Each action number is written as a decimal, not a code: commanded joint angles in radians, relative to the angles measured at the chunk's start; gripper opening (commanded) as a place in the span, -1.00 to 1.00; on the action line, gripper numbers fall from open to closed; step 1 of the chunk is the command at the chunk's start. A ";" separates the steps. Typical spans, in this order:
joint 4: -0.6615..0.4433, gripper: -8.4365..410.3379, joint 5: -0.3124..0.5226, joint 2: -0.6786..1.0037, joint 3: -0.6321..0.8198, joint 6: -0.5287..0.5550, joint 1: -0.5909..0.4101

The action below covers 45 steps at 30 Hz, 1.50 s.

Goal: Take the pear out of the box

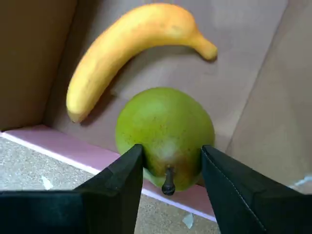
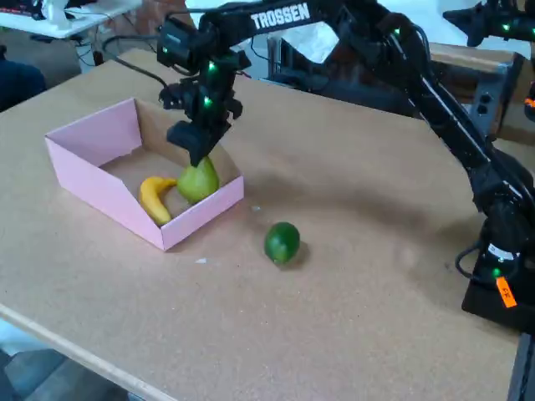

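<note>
The yellow-green pear (image 1: 163,129) stands stem-up inside the pink box (image 1: 58,144), close to its low front wall. In the wrist view my gripper (image 1: 170,163) has a black finger pressed on each side of the pear's narrow top, with the dark stem showing between them. From the fixed view, the gripper (image 2: 196,152) comes down from above onto the pear (image 2: 199,180) in the right corner of the box (image 2: 92,138). Whether the pear rests on the box floor or hangs just above it cannot be told.
A yellow banana (image 1: 122,46) lies in the box beside the pear, also seen as the banana (image 2: 155,198) in the fixed view. A round dark-green fruit (image 2: 282,241) sits on the cork-coloured table to the right of the box. The arm's base (image 2: 501,280) stands at far right.
</note>
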 commanded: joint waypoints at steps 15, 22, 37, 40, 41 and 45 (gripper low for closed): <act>-0.257 -0.82 0.048 -0.039 0.133 0.006 0.019; -0.323 -0.82 0.055 -0.042 0.158 0.026 0.042; -0.475 -0.82 0.134 -0.094 0.156 0.100 0.097; -0.493 -0.82 0.134 -0.101 0.148 0.107 0.108; -0.488 -0.82 0.134 -0.109 0.135 0.108 0.110; -0.427 -0.82 0.134 -0.171 0.031 0.124 0.121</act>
